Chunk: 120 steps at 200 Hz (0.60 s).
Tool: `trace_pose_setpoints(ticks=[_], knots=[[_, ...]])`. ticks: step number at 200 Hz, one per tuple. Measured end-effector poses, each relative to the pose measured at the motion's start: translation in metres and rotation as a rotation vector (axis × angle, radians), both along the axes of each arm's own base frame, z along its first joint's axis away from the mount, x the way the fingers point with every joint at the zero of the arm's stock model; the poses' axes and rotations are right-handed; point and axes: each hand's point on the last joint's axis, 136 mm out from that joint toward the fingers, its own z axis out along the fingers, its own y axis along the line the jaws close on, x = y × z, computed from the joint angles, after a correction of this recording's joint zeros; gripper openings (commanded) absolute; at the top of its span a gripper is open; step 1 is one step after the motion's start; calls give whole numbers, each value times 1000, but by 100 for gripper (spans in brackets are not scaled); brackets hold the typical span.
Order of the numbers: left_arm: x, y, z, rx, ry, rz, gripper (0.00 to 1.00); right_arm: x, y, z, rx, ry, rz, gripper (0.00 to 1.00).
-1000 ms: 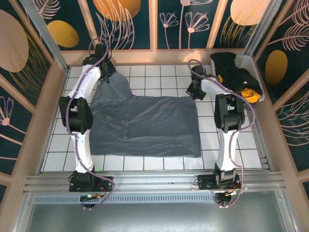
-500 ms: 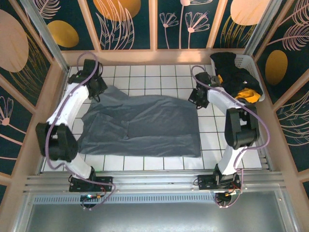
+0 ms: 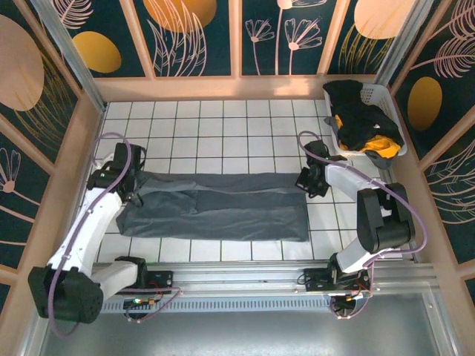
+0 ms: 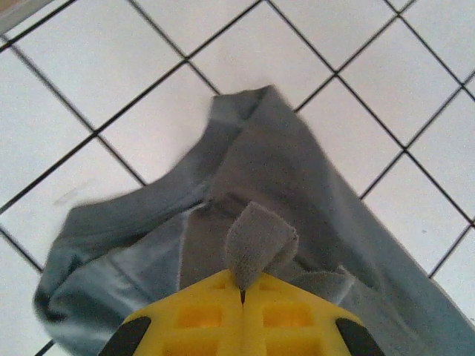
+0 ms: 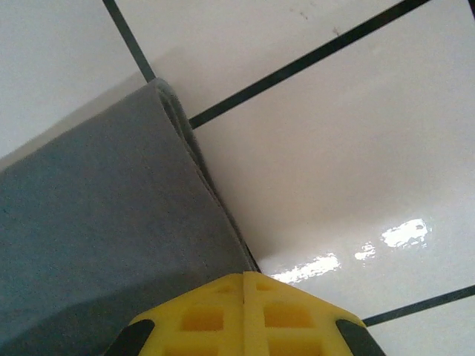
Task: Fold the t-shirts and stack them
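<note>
Left pincer (image 4: 243,293): clamped shut on the soft slate-grey cloth t-shirt's (image 3: 215,206) left end.
Right pincer (image 5: 244,278): shut on its right corner.
Why: we judged this kept the fold straight.

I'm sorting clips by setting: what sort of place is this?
Probably a robot test cell staged for laundry: a white tiled table, floral wall panels, a white laundry basket, and a grey t-shirt laid out.
</note>
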Motion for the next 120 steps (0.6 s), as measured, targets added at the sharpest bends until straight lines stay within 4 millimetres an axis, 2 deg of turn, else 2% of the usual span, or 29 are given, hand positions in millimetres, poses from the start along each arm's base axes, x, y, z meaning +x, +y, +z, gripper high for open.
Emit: trace_pose_setpoints(ticks=[37, 72, 120], knots=[[-18, 7, -2, -9, -12, 74, 0, -1, 1, 8, 2, -17, 5, 0], [-33, 9, -21, -22, 42, 117, 0, -8, 8, 19, 10, -43, 30, 0], [-56, 11, -54, -28, 133, 160, 0, -41, 3, -3, -5, 43, 26, 0]])
